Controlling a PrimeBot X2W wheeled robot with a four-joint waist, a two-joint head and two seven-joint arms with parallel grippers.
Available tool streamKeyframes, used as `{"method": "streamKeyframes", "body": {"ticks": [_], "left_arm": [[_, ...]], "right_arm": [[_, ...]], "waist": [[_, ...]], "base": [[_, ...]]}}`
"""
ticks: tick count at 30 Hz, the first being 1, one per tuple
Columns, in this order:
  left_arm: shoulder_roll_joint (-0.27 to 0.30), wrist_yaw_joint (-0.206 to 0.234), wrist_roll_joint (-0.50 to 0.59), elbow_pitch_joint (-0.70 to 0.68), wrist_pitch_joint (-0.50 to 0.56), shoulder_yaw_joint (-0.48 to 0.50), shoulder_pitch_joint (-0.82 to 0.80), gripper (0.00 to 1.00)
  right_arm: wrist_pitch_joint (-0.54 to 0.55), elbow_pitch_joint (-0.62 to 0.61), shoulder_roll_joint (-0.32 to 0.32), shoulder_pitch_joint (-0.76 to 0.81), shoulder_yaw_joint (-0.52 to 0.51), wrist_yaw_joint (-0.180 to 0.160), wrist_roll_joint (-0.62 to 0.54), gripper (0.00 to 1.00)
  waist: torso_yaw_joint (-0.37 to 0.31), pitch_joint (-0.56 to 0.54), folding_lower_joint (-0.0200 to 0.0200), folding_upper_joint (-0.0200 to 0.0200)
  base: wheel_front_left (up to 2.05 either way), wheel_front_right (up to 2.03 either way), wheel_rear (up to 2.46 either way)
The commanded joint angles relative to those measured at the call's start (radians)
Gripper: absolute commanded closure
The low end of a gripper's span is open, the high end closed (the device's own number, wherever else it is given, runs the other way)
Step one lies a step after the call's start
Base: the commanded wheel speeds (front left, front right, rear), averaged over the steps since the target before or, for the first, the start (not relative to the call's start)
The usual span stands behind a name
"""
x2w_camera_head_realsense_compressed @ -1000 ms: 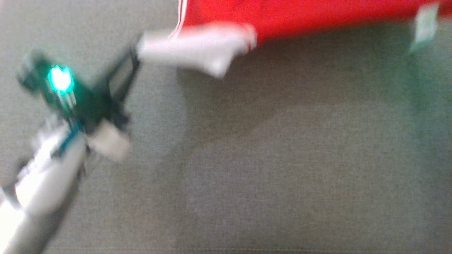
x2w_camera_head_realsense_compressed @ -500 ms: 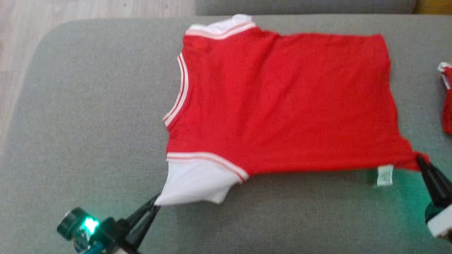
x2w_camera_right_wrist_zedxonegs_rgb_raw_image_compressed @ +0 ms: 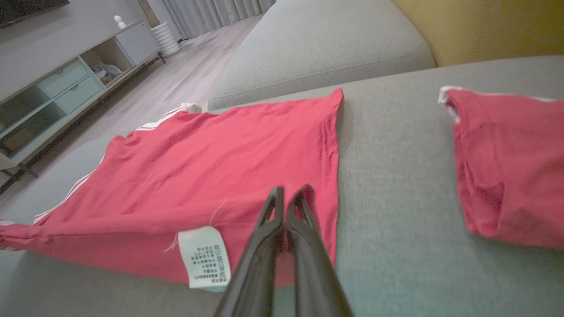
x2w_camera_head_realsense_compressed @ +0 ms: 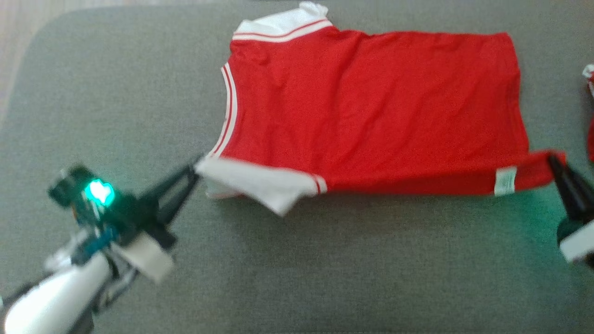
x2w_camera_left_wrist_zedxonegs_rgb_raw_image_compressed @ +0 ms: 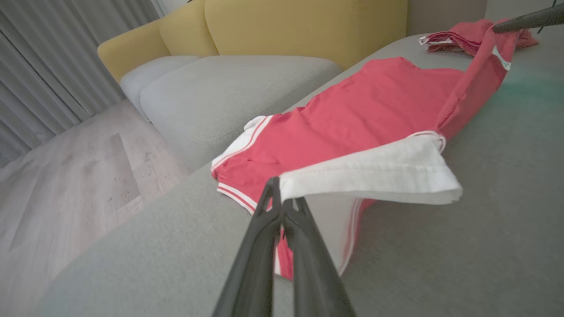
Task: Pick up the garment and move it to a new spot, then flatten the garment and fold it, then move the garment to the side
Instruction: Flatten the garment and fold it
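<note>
Head view: left tool (x2w_camera_head_realsense_compressed: 197,166), clamped on the white sleeve (x2w_camera_head_realsense_compressed: 260,181), and right tool (x2w_camera_head_realsense_compressed: 552,160), clamped on the hem corner (x2w_camera_head_realsense_compressed: 533,167), have raised the near edge of the garment (x2w_camera_head_realsense_compressed: 371,106) off the cushion (x2w_camera_head_realsense_compressed: 325,260); the fold looks begun.

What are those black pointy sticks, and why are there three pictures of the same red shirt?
The sticks are a robot's pinching fingers, called grippers. One picture comes from a camera on its head, looking down; the others from cameras on its wrists. A red T-shirt with white sleeves lies on a grey sofa cushion. The left gripper is pinched shut on a white sleeve; the right gripper is pinched shut on the shirt's bottom corner, by a white label. Another red garment lies further right.
</note>
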Motion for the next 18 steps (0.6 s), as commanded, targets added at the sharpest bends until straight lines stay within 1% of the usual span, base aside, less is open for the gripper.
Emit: {"method": "streamKeyframes", "body": {"ticks": [1,2,3,7,13,15,16,17,18], "left_arm": [[0.029,-0.003,0.008,-0.012,0.002,0.060,-0.064,1.00],[0.021,-0.011,0.013,0.007,0.004,0.062,-0.102,1.00],[0.001,-0.029,0.026,0.048,0.007,0.057,-0.180,1.00],[-0.054,-0.064,0.039,0.147,-0.008,0.024,-0.343,1.00],[-0.115,-0.080,0.043,0.331,-0.045,-0.052,-0.551,1.00],[-0.130,-0.081,0.025,0.393,-0.050,-0.096,-0.595,1.00],[-0.133,-0.081,0.013,0.419,-0.053,-0.122,-0.614,1.00],[-0.137,-0.082,-0.004,0.445,-0.058,-0.142,-0.628,0.90],[-0.139,-0.082,-0.020,0.468,-0.068,-0.158,-0.641,0.38]], "right_arm": [[0.002,-0.018,-0.033,-0.031,-0.008,0.007,-0.010,1.00],[0.011,-0.012,-0.029,-0.058,-0.008,0.007,-0.019,1.00],[0.027,0.007,-0.019,-0.115,-0.003,0.007,-0.037,1.00],[0.054,0.054,0.003,-0.241,0.026,0.007,-0.082,1.00],[0.057,0.146,0.042,-0.395,0.069,0.007,-0.118,1.00],[0.053,0.171,0.051,-0.427,0.084,0.007,-0.122,1.00],[0.052,0.184,0.058,-0.438,0.093,0.007,-0.121,0.69],[0.053,0.197,0.064,-0.446,0.104,0.007,-0.120,0.00],[0.049,0.209,0.069,-0.453,0.113,0.007,-0.120,0.00]], "waist": [[-0.007,0.029,-0.0001,-0.0001],[-0.009,0.041,-0.0001,-0.0001],[-0.013,0.068,-0.0001,-0.0001],[-0.023,0.121,-0.0001,-0.0001],[-0.038,0.179,-0.0001,-0.0001],[-0.043,0.191,-0.0001,-0.0001],[-0.045,0.194,-0.0001,-0.0001],[-0.048,0.196,-0.0001,-0.0001],[-0.050,0.198,-0.0001,-0.0001]], "base": [[0.00,0.00,0.00],[0.00,0.00,0.00],[0.00,0.00,0.00],[0.00,0.00,0.00],[0.00,0.00,0.00],[0.00,0.00,0.00],[0.00,0.00,0.00],[0.00,0.00,0.00],[0.00,0.00,0.00]]}}
